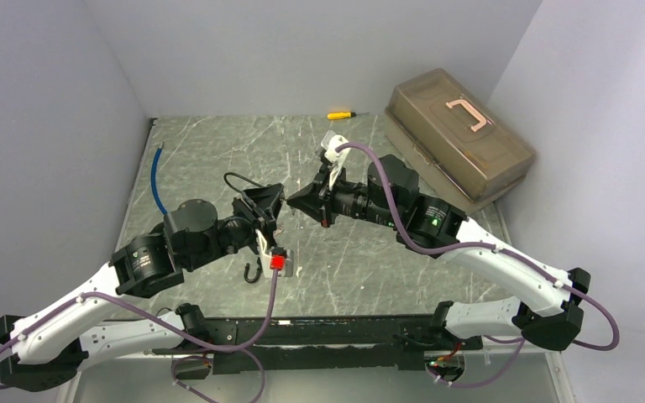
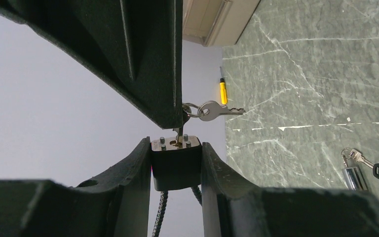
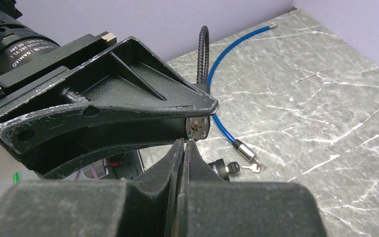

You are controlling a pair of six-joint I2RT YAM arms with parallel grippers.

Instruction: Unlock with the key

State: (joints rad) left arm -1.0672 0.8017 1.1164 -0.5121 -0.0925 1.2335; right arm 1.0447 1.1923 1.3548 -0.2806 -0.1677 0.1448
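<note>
Left hand (image 2: pixel 176 152): partly spread, its 2 black fingers (image 2: pixel 138 173) clamped on opposite sides of the silver-faced black metal padlock (image 2: pixel 176 170), which is held off the desk at the centre of the top view.
Right hand (image 3: pixel 183 147): pressed fully together and pinching the small silver key (image 2: pixel 179 134). It meets the left hand tip to tip, just left of centre in the top view.
Small silver key: its tip is just short of the keyhole on the padlock's silver face. Its head is hidden inside the right hand.
Padlock position: lower centre of the left wrist view, keyhole face turned toward the right hand. In the right wrist view the face shows at centre, just above the right fingertips.
Black braided cable (image 3: pixel 205 54): leaves the padlock and arches up at upper centre of the right wrist view.
Second silver key on a ring (image 2: pixel 217 111): hangs beside the right hand at the centre of the left wrist view, apart from the padlock.
Green marbled stone desk (image 1: pixel 218 143): carries the loose things below.
Blue plastic-coated cable (image 1: pixel 157 176): lies at the left of the top view.
Loose bunch of keys (image 2: pixel 358 158): on the desk at lower right of the left wrist view, with 1 black-headed key in it.
Yellow-handled screwdriver (image 1: pixel 340 114): upper centre of the top view.
Translucent brown plastic toolbox (image 1: pixel 462 143): upper right of the top view, pink handle on its lid.
</note>
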